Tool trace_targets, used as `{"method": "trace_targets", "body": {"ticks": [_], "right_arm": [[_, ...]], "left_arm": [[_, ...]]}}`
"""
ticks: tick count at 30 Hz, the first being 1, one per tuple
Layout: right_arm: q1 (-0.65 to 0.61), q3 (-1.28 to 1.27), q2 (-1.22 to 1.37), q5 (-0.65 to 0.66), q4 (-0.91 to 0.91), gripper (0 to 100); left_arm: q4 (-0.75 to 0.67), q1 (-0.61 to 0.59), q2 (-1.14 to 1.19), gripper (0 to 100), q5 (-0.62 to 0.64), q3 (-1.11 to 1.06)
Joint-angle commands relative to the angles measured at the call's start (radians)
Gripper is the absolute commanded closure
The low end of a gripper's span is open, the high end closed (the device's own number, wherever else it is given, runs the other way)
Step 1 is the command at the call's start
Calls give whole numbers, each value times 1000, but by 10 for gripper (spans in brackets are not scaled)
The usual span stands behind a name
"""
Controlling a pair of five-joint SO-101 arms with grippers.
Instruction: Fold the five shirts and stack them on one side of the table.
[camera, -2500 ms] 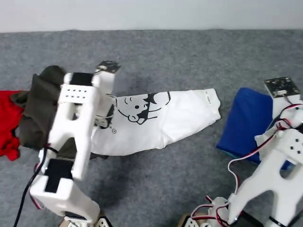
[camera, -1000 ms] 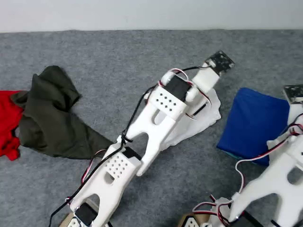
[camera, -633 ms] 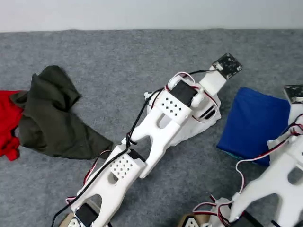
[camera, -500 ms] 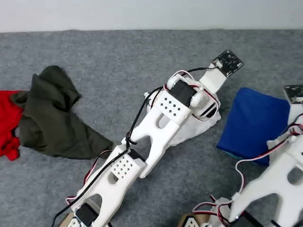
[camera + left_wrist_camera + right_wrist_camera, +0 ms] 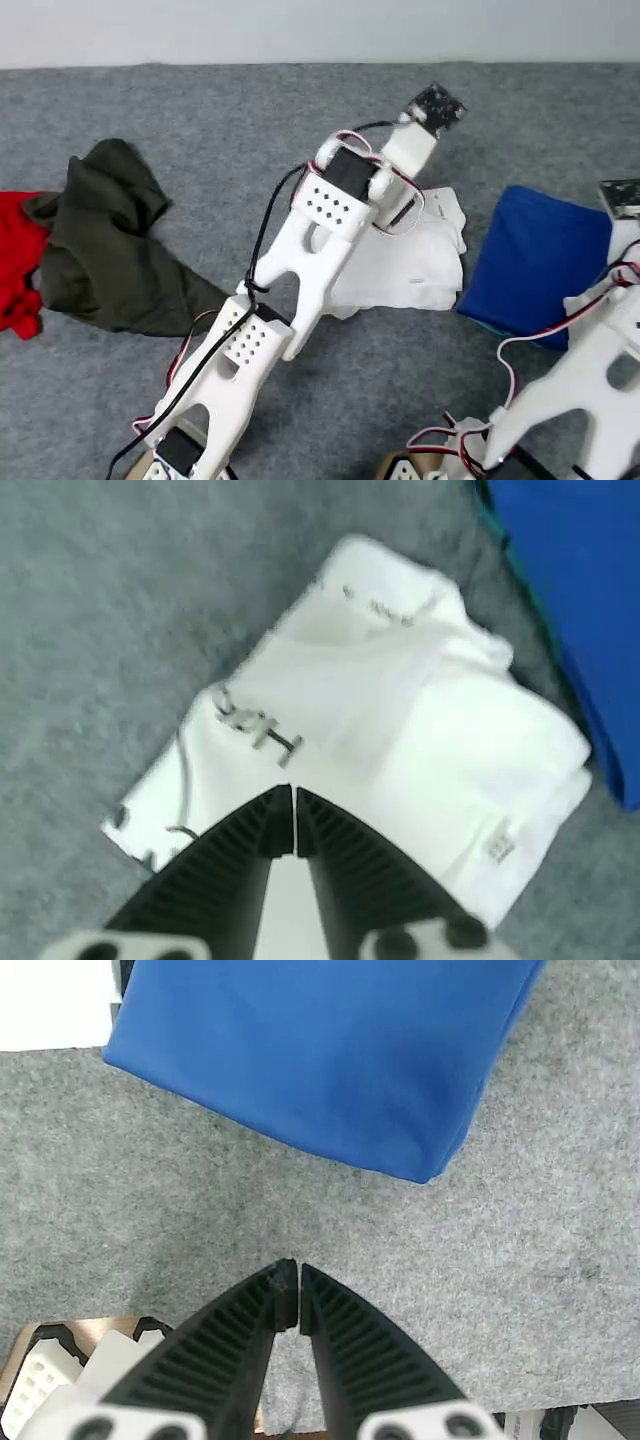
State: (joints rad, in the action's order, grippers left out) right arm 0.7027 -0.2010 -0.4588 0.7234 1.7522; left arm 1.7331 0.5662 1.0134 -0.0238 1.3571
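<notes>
White printed cotton shirt (image 5: 420, 262): newly folded, stack-ready beside folded blue shirt (image 5: 530, 262) near table's (image 5: 250, 110) right edge; left gripper (image 5: 294, 805) risen, closed, empty.

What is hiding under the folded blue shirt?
A thin teal cloth edge peeks out beneath the folded blue cotton shirt, which lies on the grey felt table. The blue shirt covers the rest of it, so I cannot tell what it is.

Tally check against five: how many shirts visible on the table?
4: red shirt at the left edge, olive shirt beside it, folded white shirt mid-table, folded blue shirt on the right. A teal edge under the blue may be a fifth.
</notes>
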Motion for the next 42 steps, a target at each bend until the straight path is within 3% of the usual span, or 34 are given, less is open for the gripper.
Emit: {"method": "trace_targets", "body": {"ticks": [1,8,19,23,26,31,36,42], "right_arm": [[7,5,-25,-9,12,990],[7,-14,-25,-9,8,990],[5,-97,-33,-9,-4,990],[5,-97,-33,-9,-25,990],[-15,-95,-35,-9,-24,990],[-101,-92,-35,-11,-16,990],[-314,-51,-21,-106,-35,990],[-578,-18,48,-193,-206,990]], "left_arm": [[21,3,-72,994,-11,-36],[-58,31,29,994,-66,-39],[-551,31,124,994,-63,-38],[-663,38,123,994,-63,-38],[-618,43,117,994,-63,-10],[-287,43,80,994,-68,186],[23,-8,46,994,-71,321],[26,-241,-147,995,-63,231]]}}
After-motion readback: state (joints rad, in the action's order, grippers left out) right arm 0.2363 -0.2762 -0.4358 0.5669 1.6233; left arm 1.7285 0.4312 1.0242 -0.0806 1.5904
